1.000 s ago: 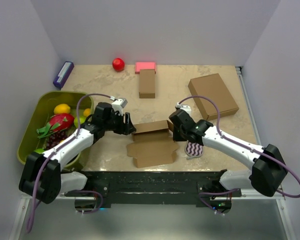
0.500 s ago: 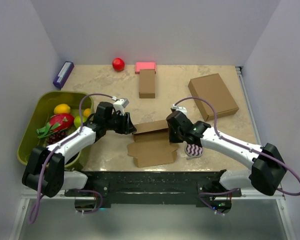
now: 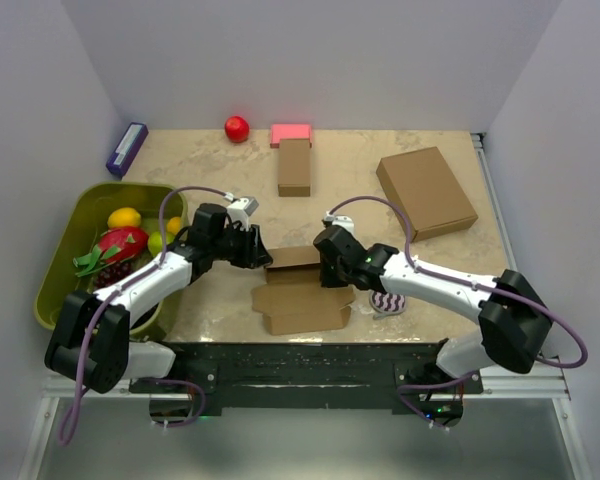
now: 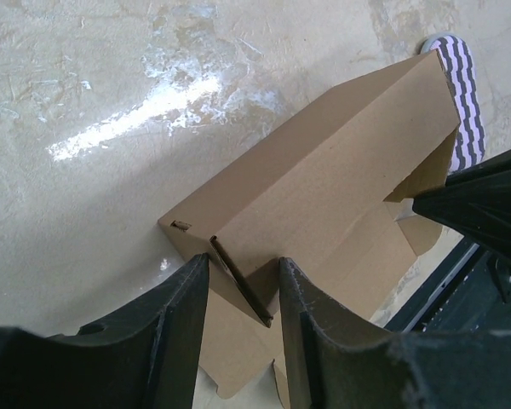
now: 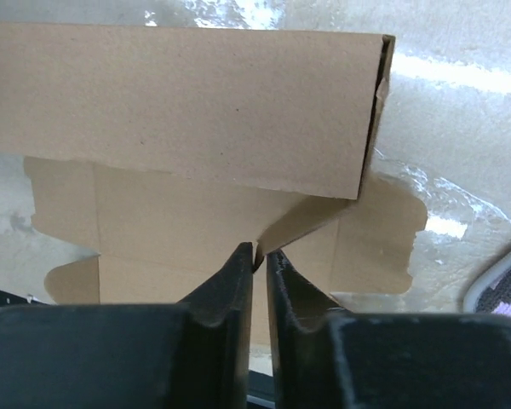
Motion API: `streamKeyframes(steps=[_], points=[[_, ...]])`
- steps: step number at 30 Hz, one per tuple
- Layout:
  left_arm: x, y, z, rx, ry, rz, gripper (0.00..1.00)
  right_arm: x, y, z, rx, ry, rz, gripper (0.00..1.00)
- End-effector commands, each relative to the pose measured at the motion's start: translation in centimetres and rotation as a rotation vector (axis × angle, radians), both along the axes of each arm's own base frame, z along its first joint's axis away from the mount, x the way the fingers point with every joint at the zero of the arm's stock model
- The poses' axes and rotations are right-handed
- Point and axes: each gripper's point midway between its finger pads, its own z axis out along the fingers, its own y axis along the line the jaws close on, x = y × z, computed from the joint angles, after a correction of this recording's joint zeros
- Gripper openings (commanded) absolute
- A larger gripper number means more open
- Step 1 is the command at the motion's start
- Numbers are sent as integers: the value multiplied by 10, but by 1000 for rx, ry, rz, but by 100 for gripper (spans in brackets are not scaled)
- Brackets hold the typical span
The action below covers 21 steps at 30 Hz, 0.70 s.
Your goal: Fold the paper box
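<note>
So, two arms, one job. The paper box point(image 3: 302, 295) sits at the middle of the near edge of the table point(image 3: 210, 165), only partly folded: one long wall stands up and the front flaps lie flat.

The left gripper point(image 3: 261, 252) is at the box's left end. Up close its fingers point(image 4: 183, 328) stand apart on either side of an upright side flap, loose, not squeezing it.

The right gripper point(image 3: 327, 272) is at the right end. From its own camera the jaws are only a sliver apart, right at the corner of a small flap. Honestly I can't tell if it's pinching that corner or just touching it.

Cardboard count is three: that box, one narrow box point(image 3: 293, 167) and one bigger flat box point(image 3: 426, 192), both further back.

Also one red ball point(image 3: 237, 127), one pink block point(image 3: 291, 132), one purple bar point(image 3: 126, 148), one striped thing point(image 3: 390, 300) under the right arm, and one green tub point(image 3: 110, 188) of fruit point(image 3: 120, 243).
</note>
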Motion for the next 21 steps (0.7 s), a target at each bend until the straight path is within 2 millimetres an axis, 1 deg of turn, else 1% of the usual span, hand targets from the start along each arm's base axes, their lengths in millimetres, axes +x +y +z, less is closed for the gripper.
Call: streamKeyframes(steps=[1, 3, 4, 5, 6, 7, 8, 9, 10, 11, 12, 13, 16, 17, 19, 20, 21], points=[[6, 15, -8, 100, -15, 26, 42, 6, 9, 23, 71, -59, -14, 29], [6, 16, -9, 102, -14, 26, 42, 4, 4, 37, 76, -82, -10, 36], [7, 16, -8, 106, -17, 28, 42, 3, 2, 43, 82, -89, -7, 43], [8, 17, -9, 109, -20, 29, 42, 2, 0, 49, 85, -100, -1, 47], [7, 17, -9, 112, -18, 29, 42, 1, -7, 52, 74, -108, -11, 51], [8, 17, -9, 112, -20, 30, 42, 1, -12, 66, 97, -140, -21, 59], [8, 17, -9, 112, -20, 30, 42, 3, -18, 73, 94, -162, -31, 61], [8, 17, -8, 112, -20, 30, 42, 4, -29, 78, 74, -168, -52, 64], [8, 17, -8, 113, -21, 29, 42, 6, -38, 89, 90, -190, -69, 66], [8, 18, -8, 113, -20, 31, 42, 15, -54, 94, 80, -203, -106, 70], [8, 18, -8, 115, -22, 29, 42, 18, -62, 95, 80, -206, -119, 71], [8, 18, -7, 113, -25, 28, 42, 27, -80, 98, 78, -219, -166, 72], [7, 18, -7, 116, -26, 31, 42, 32, -100, 84, 5, -219, -195, 72], [8, 18, -5, 114, -30, 30, 42, 31, -104, 71, -31, -201, -194, 72], [8, 19, -4, 116, -33, 31, 42, 30, -103, 58, -48, -176, -187, 72], [9, 18, -4, 117, -37, 29, 42, 27, -102, 44, -70, -147, -161, 71], [9, 19, -3, 120, -37, 30, 42, 29, -97, 42, -51, -156, -139, 71]])
